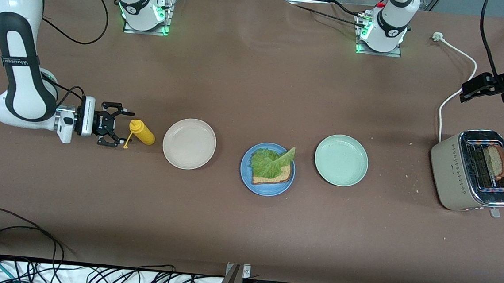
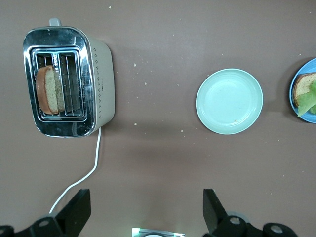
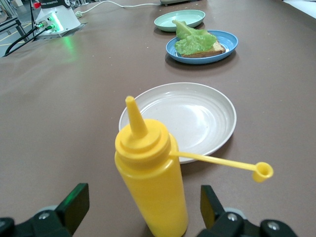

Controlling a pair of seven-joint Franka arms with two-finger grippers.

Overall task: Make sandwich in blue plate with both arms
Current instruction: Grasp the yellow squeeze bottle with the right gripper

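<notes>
brown cloth covers the whole table [image 1: 256,79], with 2 arm bases along its edge farthest from the front camera and loose cables along the nearest edge.

front view: 3 plates sit in a row across the middle. the blue plate [image 1: 247,174] is the central one and carries 1 bread slice [image 1: 271,177] with a lettuce leaf [image 1: 270,161] on top. the beige plate [image 1: 189,144] lies toward the right arm's end, the pale green plate [image 1: 341,160] toward the left arm's end. the right arm bends down low near its end of the table, forearm level, and the right gripper [image 1: 119,131] points sideways at a yellow squeeze bottle [image 1: 142,132] just beside it, fingers spread apart and holding nothing. the left gripper [image 1: 472,91] hangs in the air above the table near a toaster [image 1: 454,171] that stands at the left arm's end.

left wrist view: the camera looks straight down. both black fingers [image 2: 74,210] stand wide apart. a second bread slice [image 2: 48,90] stands in 1 slot of the toaster, and a white cord [image 2: 86,174] trails from it.

right wrist view: the bottle stands upright between the spread fingers [image 3: 74,203], untouched, its cap [image 3: 262,171] hanging open on a strap.
</notes>
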